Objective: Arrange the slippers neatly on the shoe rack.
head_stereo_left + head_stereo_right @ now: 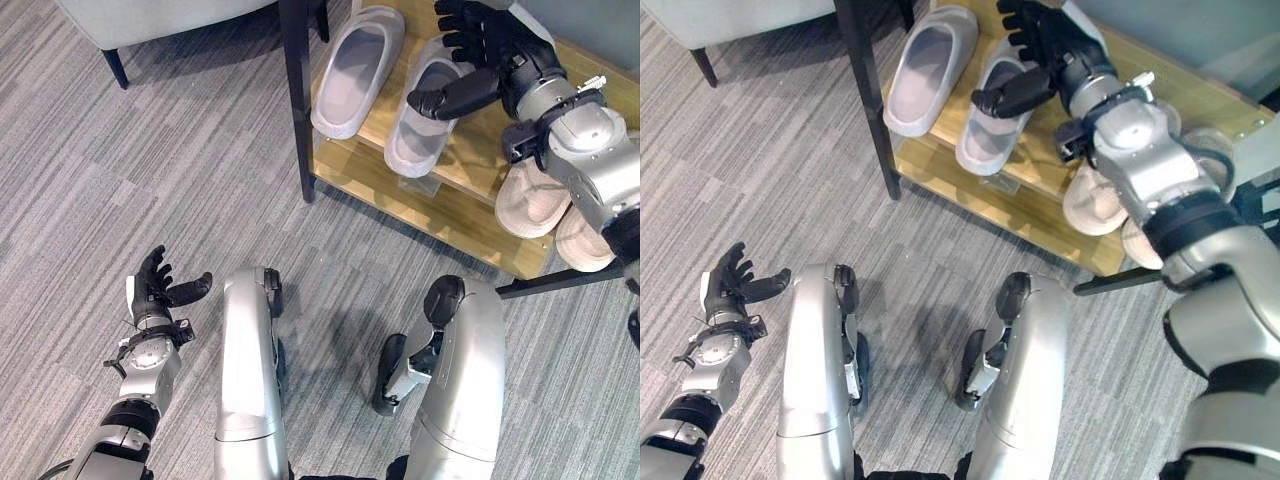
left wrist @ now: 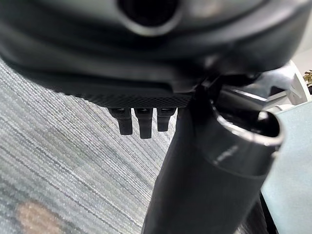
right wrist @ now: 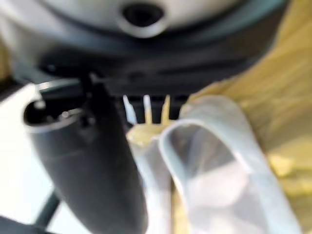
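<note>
Two grey slippers lie side by side on the top shelf of the wooden shoe rack [image 1: 450, 215], one to the left [image 1: 355, 70] and one to the right [image 1: 420, 125]. My right hand [image 1: 480, 45] hovers over the right one, open, fingers spread and thumb [image 1: 450, 97] reaching across its opening; I cannot tell whether it touches. The right wrist view shows that grey slipper [image 3: 219, 165] just past the thumb. A pair of beige slippers [image 1: 530, 200] rests on the top shelf, partly hidden by my right forearm. My left hand [image 1: 155, 285] hangs open over the carpet at lower left, holding nothing.
A black post [image 1: 297, 100] forms the rack's left front corner, and a black bar [image 1: 560, 282] runs along its right lower edge. A grey chair [image 1: 130, 20] with dark legs stands at the back left. Striped grey carpet [image 1: 150, 160] covers the floor.
</note>
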Available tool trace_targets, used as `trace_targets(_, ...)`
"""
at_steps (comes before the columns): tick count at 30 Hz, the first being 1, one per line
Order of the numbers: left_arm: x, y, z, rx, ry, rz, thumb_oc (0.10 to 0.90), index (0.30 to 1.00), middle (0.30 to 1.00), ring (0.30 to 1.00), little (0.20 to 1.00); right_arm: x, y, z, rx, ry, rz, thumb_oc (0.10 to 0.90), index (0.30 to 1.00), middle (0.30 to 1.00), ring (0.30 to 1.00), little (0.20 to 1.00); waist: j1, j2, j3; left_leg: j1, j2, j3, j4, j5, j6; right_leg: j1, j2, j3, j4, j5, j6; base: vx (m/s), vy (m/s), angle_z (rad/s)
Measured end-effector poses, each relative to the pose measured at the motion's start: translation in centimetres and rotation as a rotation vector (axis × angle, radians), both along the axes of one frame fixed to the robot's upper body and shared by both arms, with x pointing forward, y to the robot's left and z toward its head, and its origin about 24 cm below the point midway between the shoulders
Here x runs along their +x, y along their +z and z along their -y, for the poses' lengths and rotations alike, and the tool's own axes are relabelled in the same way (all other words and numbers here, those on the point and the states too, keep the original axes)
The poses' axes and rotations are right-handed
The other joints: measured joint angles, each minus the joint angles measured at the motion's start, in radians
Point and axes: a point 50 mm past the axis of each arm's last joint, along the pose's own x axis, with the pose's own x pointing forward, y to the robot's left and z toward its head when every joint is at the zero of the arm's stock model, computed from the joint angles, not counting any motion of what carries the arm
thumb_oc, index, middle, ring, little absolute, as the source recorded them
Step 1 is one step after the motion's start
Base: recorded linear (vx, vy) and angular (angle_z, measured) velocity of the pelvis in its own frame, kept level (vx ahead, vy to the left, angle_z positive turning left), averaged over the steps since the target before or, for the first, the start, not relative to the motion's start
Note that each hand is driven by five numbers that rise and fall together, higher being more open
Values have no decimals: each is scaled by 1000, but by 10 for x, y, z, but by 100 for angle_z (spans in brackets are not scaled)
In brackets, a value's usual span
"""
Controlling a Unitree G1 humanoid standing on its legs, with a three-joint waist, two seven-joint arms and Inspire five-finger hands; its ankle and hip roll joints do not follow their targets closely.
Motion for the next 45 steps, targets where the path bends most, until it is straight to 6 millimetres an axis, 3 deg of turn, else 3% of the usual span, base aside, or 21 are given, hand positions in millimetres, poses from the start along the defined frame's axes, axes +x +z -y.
trace_targets(5, -4, 2, -8, 7, 64, 12, 800, 900, 900, 900, 900, -14, 0, 12, 78, -73, 151, 800, 900, 900, 900, 900, -24, -1, 0, 0, 2, 1, -2, -1, -2, -2, 3, 0, -3, 0, 0, 0, 0, 0)
trace_targets(7, -4, 6, -9, 24, 94, 29, 800, 900, 900, 900, 900, -35, -3, 23, 110, -149, 305, 800, 900, 900, 900, 900, -23, -1, 0, 0, 6, 1, -5, -4, -7, -5, 11, -1, -4, -1, 1, 28, -1, -4)
trace_targets(10, -9, 6, -16, 57, 155, 23, 800, 900, 900, 900, 900, -53, 0, 28, 97, -233, 481, 800, 900, 900, 900, 900, -49, -1, 0, 0, 8, 1, -3, -4, -8, -6, 13, 0, -4, 0, 1, 9, 1, -4)
trace_targets(13, -9, 9, -14, 89, 157, 36, 800, 900, 900, 900, 900, -55, 0, 28, 179, -290, 562, 800, 900, 900, 900, 900, -66, -1, 0, 12, 14, 0, -5, -4, -8, -4, 17, -1, -4, 2, -7, 2, -11, -5)
trace_targets(17, -8, 12, -11, 87, 163, 52, 800, 900, 900, 900, 900, -58, -15, 10, 209, -222, 549, 800, 900, 900, 900, 900, -75, -1, 0, 15, 17, 0, -7, -6, -11, -6, 26, -1, -4, 3, -8, -1, 3, -1)
trace_targets(22, -5, 15, -8, 101, 147, 63, 800, 900, 900, 900, 900, -52, -51, -5, 239, -166, 435, 800, 900, 900, 900, 900, -75, -1, 0, 15, 19, 1, -6, -6, -11, -7, 28, 0, -4, 3, -8, 0, 0, 0)
trace_targets(31, -9, 7, -3, 95, 169, 34, 800, 900, 900, 900, 900, -50, -102, -14, 238, -177, 260, 800, 900, 900, 900, 900, -75, -1, 0, 16, 31, 1, -5, -8, -16, -12, 42, -1, -4, 5, -9, 0, 1, -3)
trace_targets(37, -11, -2, 3, 72, 169, 3, 800, 900, 900, 900, 900, -53, -120, -25, 227, -115, 180, 800, 900, 900, 900, 900, -82, -2, 1, 17, 32, 0, -4, -9, -18, -13, 46, -2, -4, 6, -10, -1, -1, -1)
trace_targets(45, -11, 1, 6, 71, 156, 19, 800, 900, 900, 900, 900, -53, -126, -39, 161, -24, 115, 800, 900, 900, 900, 900, -77, -2, 1, 17, 32, 0, -3, -9, -18, -12, 45, -2, -3, 7, -9, 0, 0, 0)
